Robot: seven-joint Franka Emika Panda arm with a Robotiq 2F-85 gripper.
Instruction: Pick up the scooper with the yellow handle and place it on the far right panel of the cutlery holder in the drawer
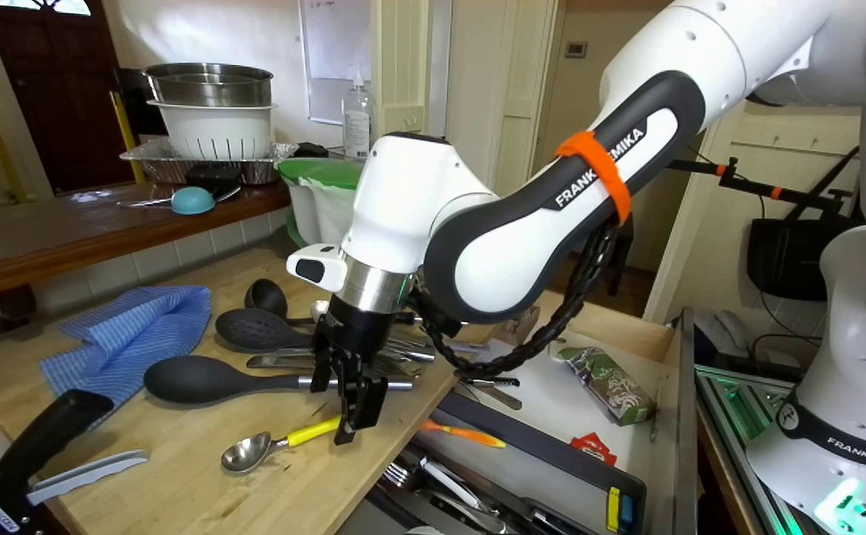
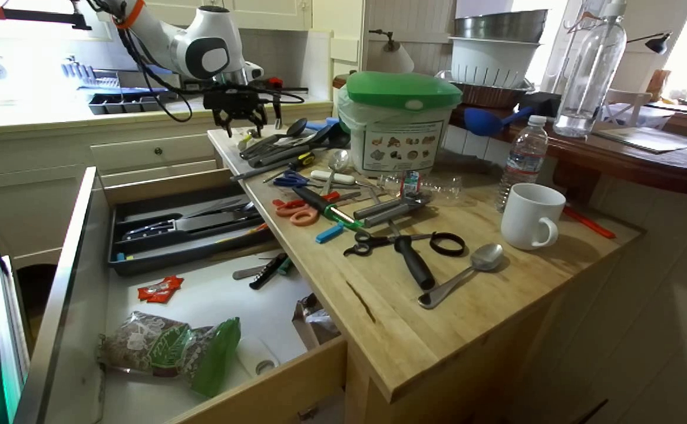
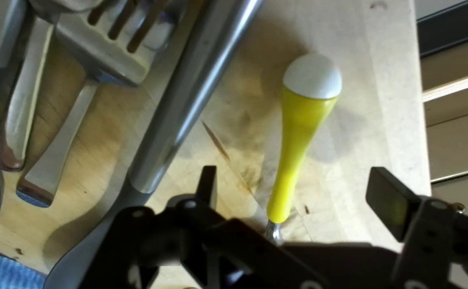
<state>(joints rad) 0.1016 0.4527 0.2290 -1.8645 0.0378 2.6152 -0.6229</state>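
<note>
Here, in the wrist view, brackets the yellow-handled scooper [image 3: 293, 150] on the tabletop [image 3: 338, 196] with jaws spread well apart.

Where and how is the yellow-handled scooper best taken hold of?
Probably the yellow handle, at its narrowing middle, closing across it from above: the scooper lies on the countertop, and the open gripper points down at the handle.
</note>
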